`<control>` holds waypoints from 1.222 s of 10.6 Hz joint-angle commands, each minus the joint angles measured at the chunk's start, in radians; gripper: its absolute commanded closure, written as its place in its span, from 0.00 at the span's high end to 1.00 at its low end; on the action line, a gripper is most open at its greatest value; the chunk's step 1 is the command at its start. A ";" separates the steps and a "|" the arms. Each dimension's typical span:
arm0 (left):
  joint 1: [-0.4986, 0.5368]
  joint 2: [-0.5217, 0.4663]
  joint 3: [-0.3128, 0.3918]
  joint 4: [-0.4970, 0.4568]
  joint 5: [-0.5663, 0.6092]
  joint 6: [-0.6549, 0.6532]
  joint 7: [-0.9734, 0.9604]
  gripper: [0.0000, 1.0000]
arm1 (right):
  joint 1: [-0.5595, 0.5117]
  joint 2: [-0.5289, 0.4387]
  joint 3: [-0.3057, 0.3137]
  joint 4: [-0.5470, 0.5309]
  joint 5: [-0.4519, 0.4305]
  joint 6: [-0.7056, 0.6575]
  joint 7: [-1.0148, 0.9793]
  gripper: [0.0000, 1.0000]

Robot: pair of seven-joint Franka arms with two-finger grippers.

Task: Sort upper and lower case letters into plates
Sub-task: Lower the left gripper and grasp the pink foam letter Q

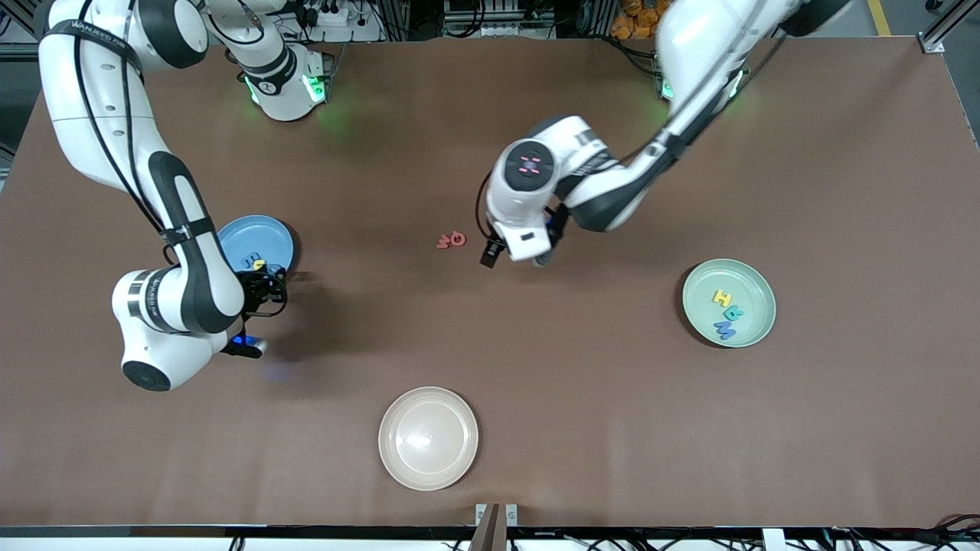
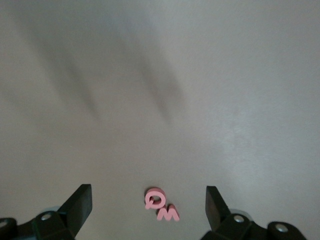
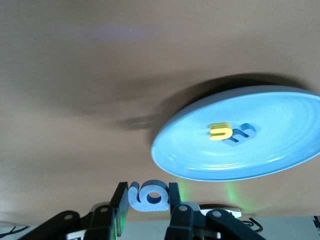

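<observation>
We see the right gripper [image 3: 146,196] up in the air beside the blue plate [image 1: 272,229], its fingers pinched onto a small blue letter [image 3: 148,195], a rounded lower-case shape held upright between the pads; the blue plate sits toward the right arm's end of the table and carries a yellow letter [image 3: 220,132] touching a blue letter [image 3: 241,134]; the left gripper [image 2: 148,202] hangs over the middle of the brown table [image 1: 804,428] with its fingers spread wide and nothing between them; just beside it lie two red letters [image 1: 452,240], touching one another; the mint green plate [image 1: 753,325] lies toward the left arm's end, holding a yellow letter, a teal letter and a blue letter in a short row; a cream plate [image 1: 398,467] sits nearest the front camera
</observation>
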 commanded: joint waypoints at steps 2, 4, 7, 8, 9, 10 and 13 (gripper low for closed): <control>-0.189 0.065 0.150 0.082 0.009 0.023 -0.117 1.00 | -0.062 -0.031 0.019 -0.103 -0.020 0.015 -0.076 0.06; -0.191 0.086 0.148 0.086 0.005 0.084 -0.143 1.00 | -0.069 -0.028 0.017 -0.115 -0.029 0.018 -0.077 0.06; -0.196 0.132 0.150 0.089 0.000 0.176 -0.160 1.00 | -0.075 -0.028 0.019 -0.117 -0.037 0.026 -0.078 0.35; -0.214 0.140 0.150 0.087 0.005 0.190 -0.182 1.00 | -0.079 -0.028 0.020 -0.115 -0.034 0.026 -0.080 0.64; -0.222 0.148 0.157 0.089 0.003 0.191 -0.183 1.00 | -0.082 -0.029 0.020 -0.114 -0.026 0.027 -0.080 0.86; -0.223 0.154 0.161 0.087 0.003 0.193 -0.183 1.00 | -0.087 -0.031 0.023 -0.111 -0.025 0.029 -0.080 0.94; -0.243 0.172 0.164 0.089 0.003 0.200 -0.185 1.00 | -0.090 -0.034 0.026 -0.107 0.003 0.036 -0.078 1.00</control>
